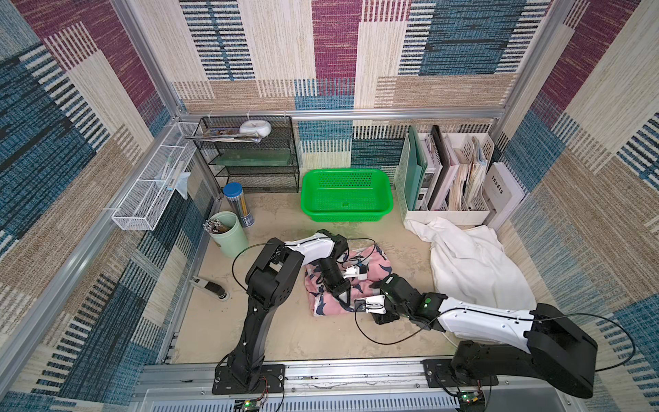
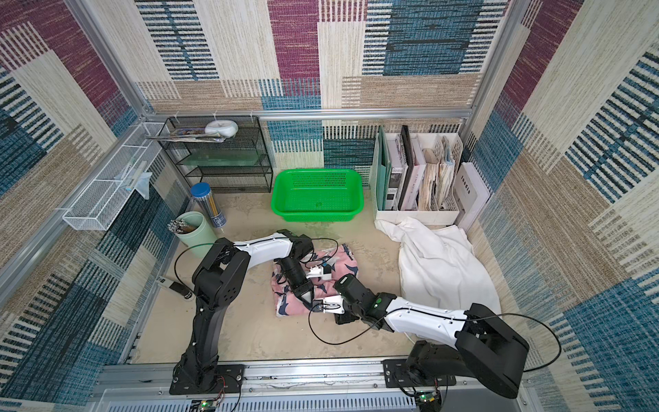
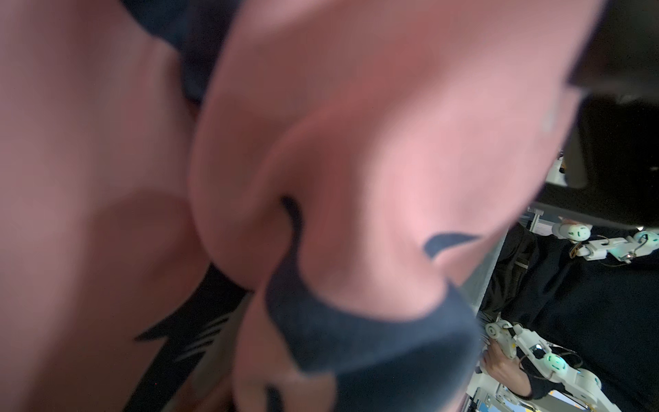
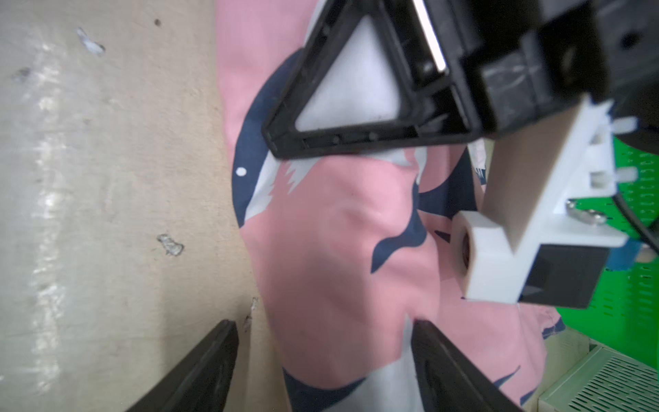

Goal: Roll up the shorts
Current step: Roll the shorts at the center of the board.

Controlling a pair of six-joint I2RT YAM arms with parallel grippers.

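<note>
The pink shark-print shorts [image 1: 374, 267] [image 2: 342, 260] lie bunched at the table's middle. My left gripper [image 1: 344, 298] [image 2: 307, 295] points down into them, its fingers together on a fold. Pink cloth [image 3: 356, 142] fills the left wrist view and hides those jaws. My right gripper [image 1: 365, 303] [image 2: 326, 305] [image 4: 321, 360] is open at the shorts' near right edge, one finger over bare table, the other over pink cloth [image 4: 338, 249]. The left gripper's triangular finger [image 4: 356, 89] shows just ahead of it. A white cloth lies crumpled at the right, untouched.
A green basket [image 1: 310, 199] stands behind the pink shorts. A mint cup [image 1: 230, 235], a blue pencil tube [image 1: 238, 203] and a black wire rack [image 1: 249, 157] are at the back left. A white file holder [image 1: 449, 178] sits back right. A small handset [image 1: 210, 287] lies left.
</note>
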